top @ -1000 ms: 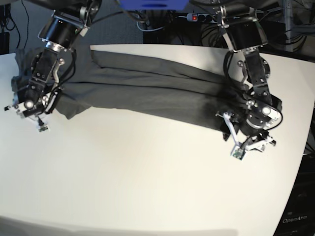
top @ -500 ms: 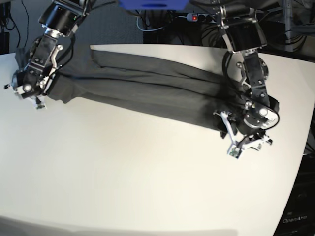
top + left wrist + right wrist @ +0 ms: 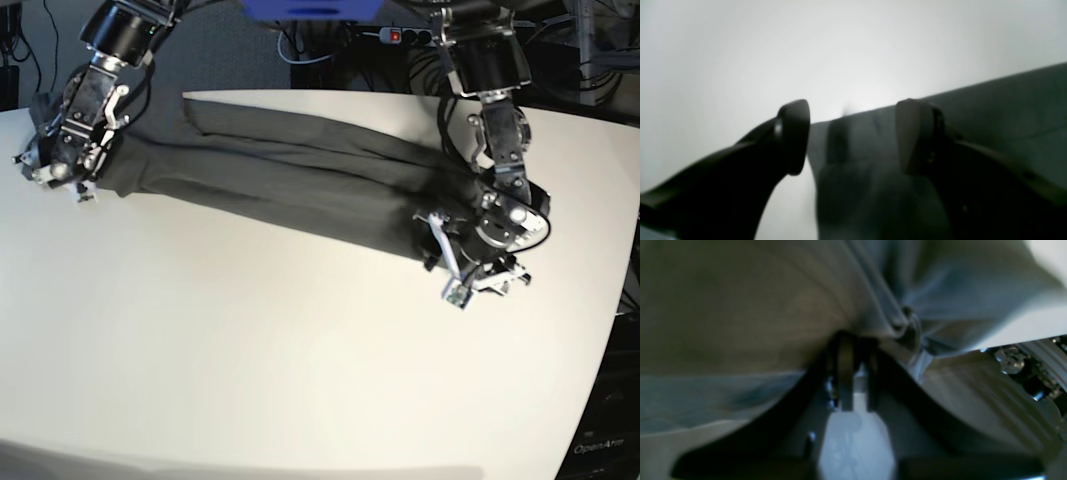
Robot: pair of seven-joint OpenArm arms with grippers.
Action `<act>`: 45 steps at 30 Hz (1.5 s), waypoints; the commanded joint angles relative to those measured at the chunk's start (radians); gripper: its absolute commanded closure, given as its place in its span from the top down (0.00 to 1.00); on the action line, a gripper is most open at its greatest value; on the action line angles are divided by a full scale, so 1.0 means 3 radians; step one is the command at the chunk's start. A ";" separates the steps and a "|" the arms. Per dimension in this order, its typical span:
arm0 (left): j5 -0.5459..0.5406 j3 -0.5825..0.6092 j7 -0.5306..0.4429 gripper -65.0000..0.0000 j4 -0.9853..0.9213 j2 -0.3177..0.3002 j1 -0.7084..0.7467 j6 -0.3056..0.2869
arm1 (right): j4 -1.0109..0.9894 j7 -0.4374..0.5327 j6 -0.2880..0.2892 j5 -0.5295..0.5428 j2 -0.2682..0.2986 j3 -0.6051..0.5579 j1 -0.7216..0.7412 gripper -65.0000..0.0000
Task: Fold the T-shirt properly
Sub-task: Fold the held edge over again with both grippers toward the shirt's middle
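The dark grey T-shirt (image 3: 290, 175) lies stretched as a long folded band across the back of the white table (image 3: 300, 360). My right gripper (image 3: 60, 172) is at the shirt's left end. In the right wrist view this gripper (image 3: 857, 371) is shut on a bunched fold of the T-shirt (image 3: 740, 316). My left gripper (image 3: 470, 262) is at the shirt's right end. In the left wrist view this gripper (image 3: 853, 136) is open, fingers (image 3: 793, 133) wide apart, low over the T-shirt's edge (image 3: 1000, 110), which runs between them.
A power strip with a red switch (image 3: 395, 36) and cables lie behind the table's far edge. A blue object (image 3: 310, 8) is at the top centre. The table's right edge (image 3: 610, 330) is close to my left arm.
My right gripper has moved back and to the left with the shirt's left end, pulling the band straighter. My left gripper has shifted a little left and back along the right end.
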 commanded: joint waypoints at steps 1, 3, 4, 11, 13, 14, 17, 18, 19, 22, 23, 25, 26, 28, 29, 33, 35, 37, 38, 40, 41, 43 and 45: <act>-0.0053 -0.0004 -0.0082 0.62 0.0068 -0.0019 -0.0071 0.0023 | 0.0048 -0.0030 -0.0002 -0.0005 0.0031 0.0002 0.0035 0.19; -0.0053 -0.0009 -0.0082 0.62 0.0068 -0.0014 -0.0071 0.0023 | 0.0191 -0.0030 -0.0002 -0.0005 0.0031 0.0002 0.0004 0.30; -0.0053 -0.0009 -0.0087 0.62 0.0068 -0.0014 -0.0071 0.0023 | 0.0339 -0.0030 -0.0002 -0.0005 0.0031 0.0002 -0.0012 0.35; -0.0058 0.0001 -0.0092 0.62 0.0068 -0.0009 -0.0071 0.0023 | 0.0846 -0.0030 -0.0002 -0.0005 0.0052 0.0002 -0.0145 0.62; -0.0073 0.0006 -0.0092 0.62 0.0068 -0.0004 -0.0071 0.0023 | 0.0846 -0.0030 -0.0002 -0.0005 0.0057 -0.0003 -0.0150 0.70; -0.0134 0.0011 -0.0092 0.62 0.0068 -0.0004 -0.0071 0.0023 | 0.0846 -0.0030 -0.0002 -0.0005 0.0057 -0.0003 -0.0150 0.74; -0.0441 -0.0004 -0.0092 0.62 0.0083 -0.0030 -0.0066 0.0023 | 0.0846 0.0146 -0.0002 -0.0005 0.0077 -0.0003 -0.0150 0.81; -0.0538 -0.0009 -0.0092 0.62 0.0114 -0.0030 -0.0051 0.0023 | 0.0846 0.0233 -0.0002 -0.0005 0.0108 -0.0003 -0.0155 0.82; -0.0631 -0.0009 -0.0092 0.62 0.0155 -0.0040 -0.0005 0.0023 | 0.0846 0.0341 -0.0002 -0.0005 0.0123 -0.0003 -0.0165 0.82; -0.0891 0.0022 -0.0220 0.62 0.0370 -0.0106 0.0246 0.0023 | 0.0851 0.0786 -0.0002 -0.0005 0.0129 0.0002 -0.0308 0.82; -0.0943 0.0022 -0.0373 0.62 0.0431 -0.0106 0.0353 0.0023 | 0.0851 0.0960 -0.0002 -0.0005 0.0123 0.0002 -0.0354 0.82; -0.0983 0.0022 -0.0782 0.62 0.0498 -0.0086 0.0548 0.0023 | 0.0851 0.1215 -0.0002 -0.0005 0.0123 0.0002 -0.0451 0.83; -0.0978 0.0001 -0.0997 0.62 0.0513 -0.0076 0.0650 0.0023 | 0.0851 0.1312 -0.0002 -0.0005 0.0123 0.0002 -0.0497 0.83; -0.0978 -0.0014 -0.1304 0.62 0.0528 -0.0025 0.0793 0.0023 | 0.0846 0.1435 -0.0002 -0.0005 0.0088 -0.0003 -0.0559 0.83; -0.0968 -0.0055 -0.1370 0.62 0.0528 0.0001 0.0829 0.0023 | 0.0846 0.1471 -0.0002 -0.0005 0.0077 -0.0003 -0.0574 0.83; -0.0917 -0.0275 -0.1289 0.62 0.0580 0.0139 0.0854 0.0023 | 0.0846 0.1471 -0.0002 -0.0005 0.0067 0.0002 -0.0584 0.83; -0.0779 -0.0301 -0.1017 0.62 0.0707 0.0154 0.0844 0.0023 | 0.0851 0.1343 -0.0002 -0.0005 0.0057 0.0007 -0.0559 0.83; -0.0712 -0.0295 -0.0798 0.62 0.0897 0.0154 0.0849 0.0023 | 0.0856 0.1190 -0.0002 0.0005 0.0057 0.0012 -0.0523 0.82; -0.0707 -0.0290 -0.0721 0.62 0.1004 0.0154 0.0859 0.0023 | 0.0866 0.1144 -0.0002 0.0010 0.0052 0.0038 -0.0497 0.82; -0.0692 -0.0295 -0.0629 0.62 0.1183 0.0154 0.0875 0.0023 | 0.0871 0.1113 -0.0002 0.0015 -0.0035 0.0151 -0.0441 0.82; -0.0692 -0.0306 -0.0598 0.62 0.1265 0.0154 0.0880 0.0023 | 0.0881 0.1113 -0.0002 0.0015 -0.0102 0.0243 -0.0390 0.82; -0.0687 -0.0316 -0.0516 0.62 0.1393 0.0154 0.0926 0.0023 | 0.0917 0.1103 -0.0002 0.0015 -0.0214 0.0462 -0.0303 0.82; -0.0687 -0.0301 -0.0445 0.62 0.1480 0.0144 0.0998 0.0023 | 0.0912 0.1093 -0.0002 0.0010 -0.0286 0.0626 -0.0247 0.82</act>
